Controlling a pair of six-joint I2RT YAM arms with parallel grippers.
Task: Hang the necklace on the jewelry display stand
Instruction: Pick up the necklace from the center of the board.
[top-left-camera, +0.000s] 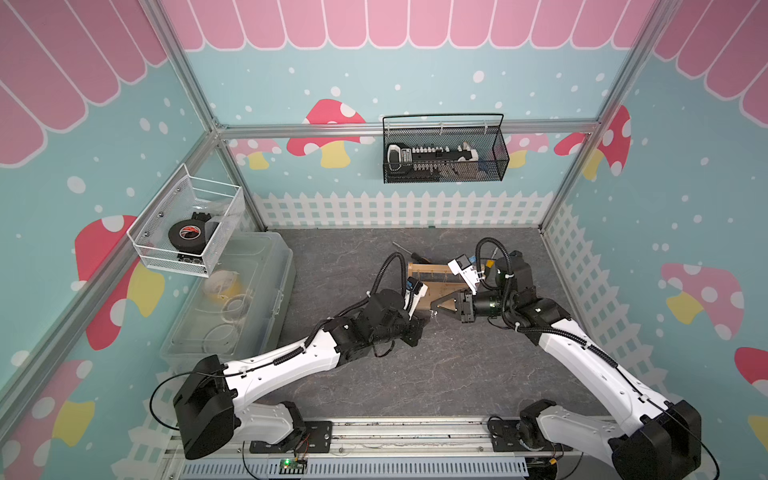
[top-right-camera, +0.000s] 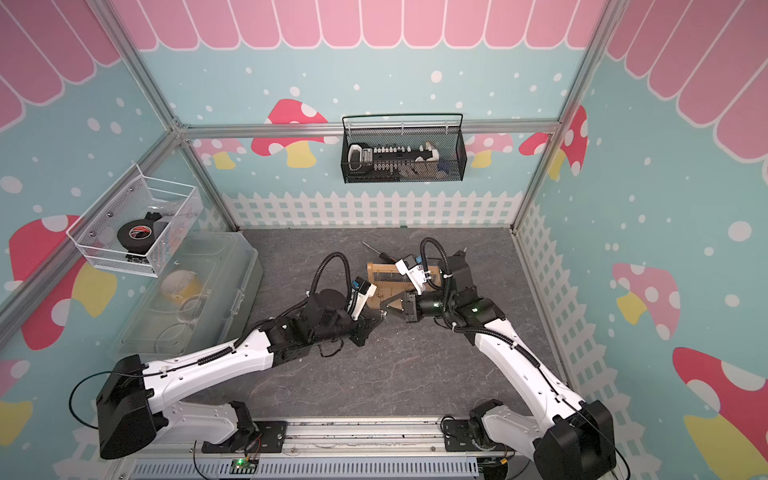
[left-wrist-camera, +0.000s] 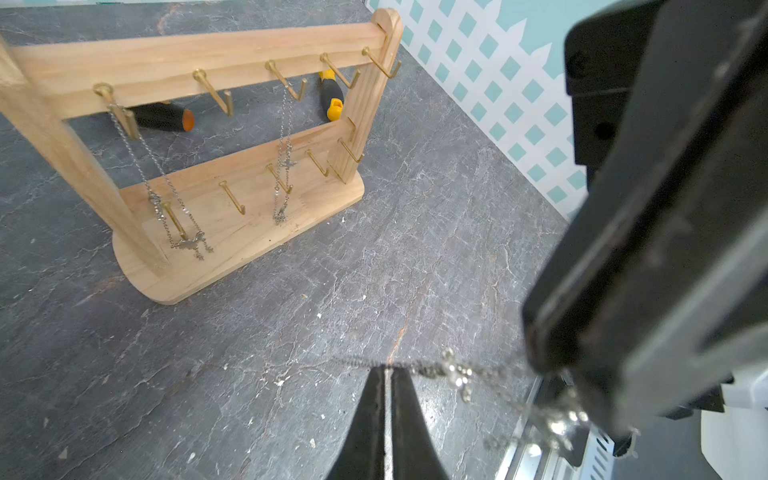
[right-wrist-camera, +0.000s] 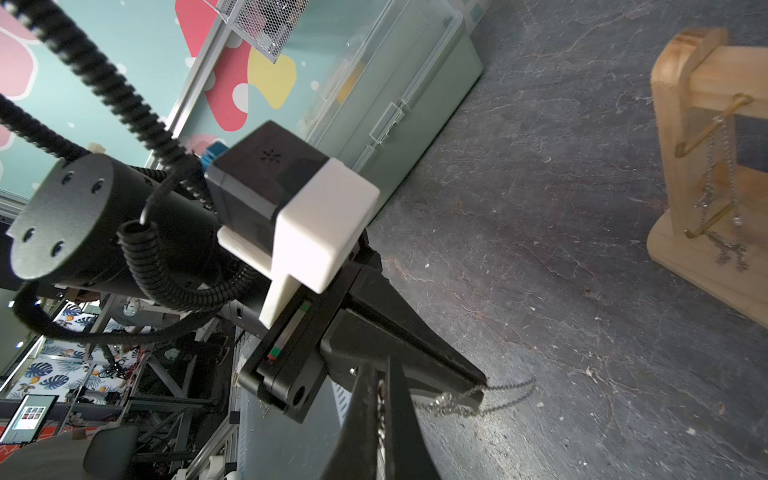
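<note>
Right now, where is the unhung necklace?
In both wrist views, the necklace is held between the left gripper and right gripper, well above the table, in front of the stand.

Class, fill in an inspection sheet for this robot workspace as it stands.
Surface: grey stone-look tabletop, pale specks scattered.
Job's things: jewelry display stand upright, two chains hanging on its pegs; necklace stretched between both grippers.
Clutter: two screwdrivers behind the stand; clear plastic box at the table's edge.
Grippers: left gripper and right gripper both shut on the necklace.
Cables: black corrugated cable loops over each wrist.
Surroundings: mushroom-print walls; black mesh basket; white mesh basket holding a tape roll.
</note>
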